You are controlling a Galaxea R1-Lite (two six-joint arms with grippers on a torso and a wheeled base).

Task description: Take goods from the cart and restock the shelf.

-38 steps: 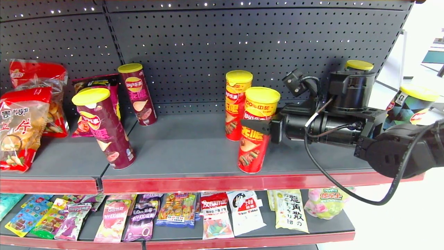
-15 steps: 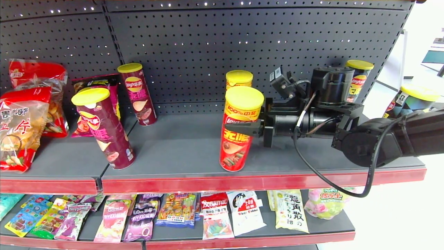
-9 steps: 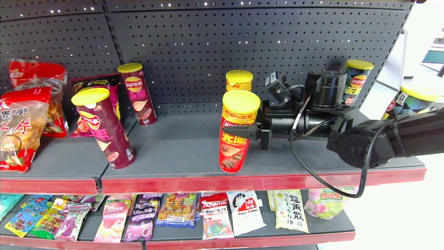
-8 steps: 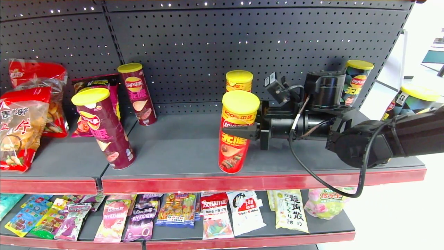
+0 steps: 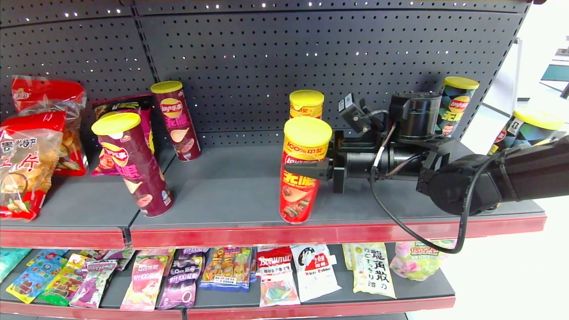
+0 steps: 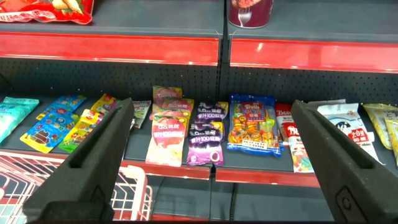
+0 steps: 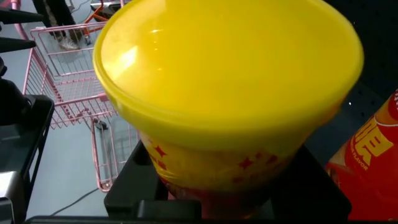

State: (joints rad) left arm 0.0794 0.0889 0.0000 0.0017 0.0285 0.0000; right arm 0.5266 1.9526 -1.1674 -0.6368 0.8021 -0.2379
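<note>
Right gripper [image 5: 307,171] clamped on the red can [image 5: 297,200] at mid-height, fingers on both sides of it, yellow lid up. Can is upright, slight tilt, over the front edge of the shelf [image 5: 231,186]; base on or just above the board, cannot tell which. In the right wrist view the yellow lid [image 7: 230,68] sits right against the camera, gripper body under it.

Second red can [image 5: 306,103] stands behind the held one, farther in than the gripper tips, close but apart. Dark can [image 5: 455,106] is at the back wall, behind the right gripper's wrist. Purple can [image 5: 133,164] is well off beyond the gripper tips, toward the robot's left.

Left gripper [image 6: 211,155] is spread wide, holding nothing, low, facing the lower shelf [image 6: 261,175] with its snack packets [image 6: 252,127]. Pink cart [image 6: 134,186] is just below that gripper.
</note>
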